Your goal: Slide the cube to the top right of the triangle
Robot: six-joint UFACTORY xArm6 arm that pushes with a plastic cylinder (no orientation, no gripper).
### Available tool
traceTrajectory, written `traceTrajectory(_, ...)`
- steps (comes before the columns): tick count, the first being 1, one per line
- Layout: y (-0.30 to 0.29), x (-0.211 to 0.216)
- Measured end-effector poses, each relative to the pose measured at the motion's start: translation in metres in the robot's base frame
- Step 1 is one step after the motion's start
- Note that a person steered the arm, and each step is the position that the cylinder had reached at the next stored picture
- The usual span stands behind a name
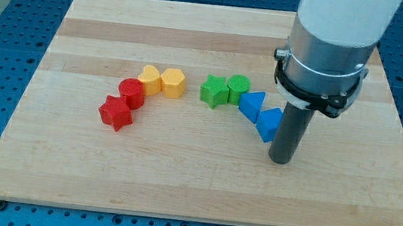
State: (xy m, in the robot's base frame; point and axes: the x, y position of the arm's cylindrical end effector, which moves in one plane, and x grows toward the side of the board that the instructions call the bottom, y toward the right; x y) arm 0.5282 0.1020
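My tip [280,159] touches the blue cube [268,125], which lies right-bottom of the blue triangle [251,104], toward the desk [178,186] right edge; top-right placement remains. I carry no pincer.

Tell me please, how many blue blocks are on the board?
2. One blue triangle lies right of the green blocks; the other blue block, partly hidden, sits below-right of it, against my tip.

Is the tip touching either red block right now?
No. My tip sits at the view's right beside the blue blocks, well apart from the red blocks on the left.
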Motion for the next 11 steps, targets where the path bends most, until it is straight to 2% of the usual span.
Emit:
traceTrajectory(1, 0.000, 0.000)
traceTrajectory(3, -0.030, 0.042)
traceTrajectory(5, -0.044, -0.005)
traceTrajectory(7, 0.002, -0.074)
traceTrajectory(8, 0.016, -0.080)
traceTrajectory(9, 0.000, -0.049)
traceTrajectory(10, -0.052, -0.027)
traceTrajectory(11, -0.078, -0.046)
